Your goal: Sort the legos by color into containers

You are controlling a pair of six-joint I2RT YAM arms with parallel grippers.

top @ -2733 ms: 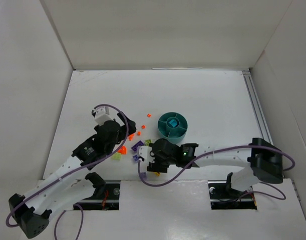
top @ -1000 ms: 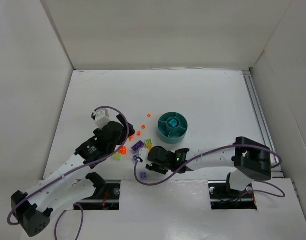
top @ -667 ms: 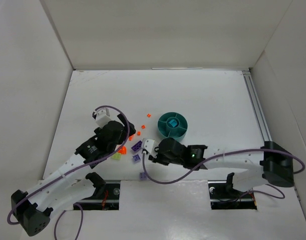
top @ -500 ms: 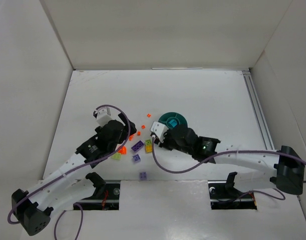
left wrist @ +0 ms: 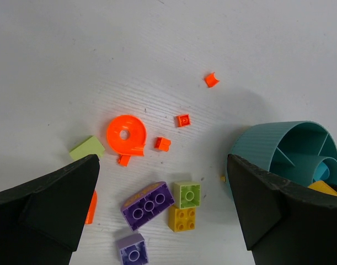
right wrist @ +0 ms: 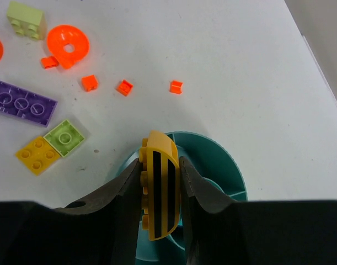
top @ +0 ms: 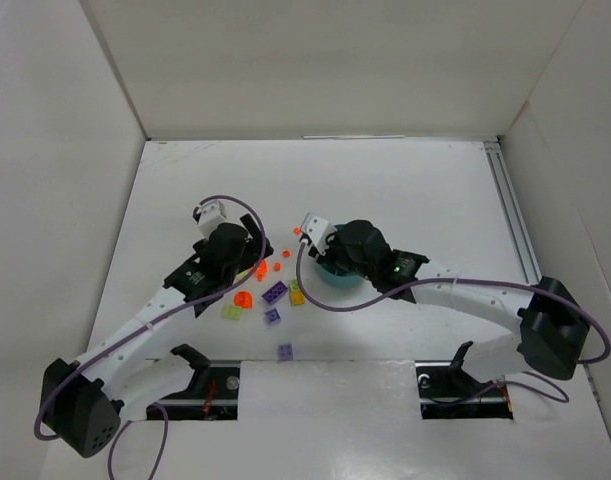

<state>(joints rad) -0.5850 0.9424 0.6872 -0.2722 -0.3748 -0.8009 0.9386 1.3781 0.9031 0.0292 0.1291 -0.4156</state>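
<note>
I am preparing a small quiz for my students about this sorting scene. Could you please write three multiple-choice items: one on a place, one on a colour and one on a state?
1. Where is the striped yellow piece?
A) held above the teal dish
B) lying loose, far from any gripper
C) hidden under an arm

2. What colour is the flat round ring piece?
A) purple
B) teal
C) orange

3. How is the left gripper?
A) shut on a brick
B) open, holding nothing
C) shut, empty

Answers:
1 A, the right gripper clamps the piece over the dish.
2 C, it shows bright orange among the loose pieces.
3 B, its jaws stand wide apart, gripping nothing.
</note>
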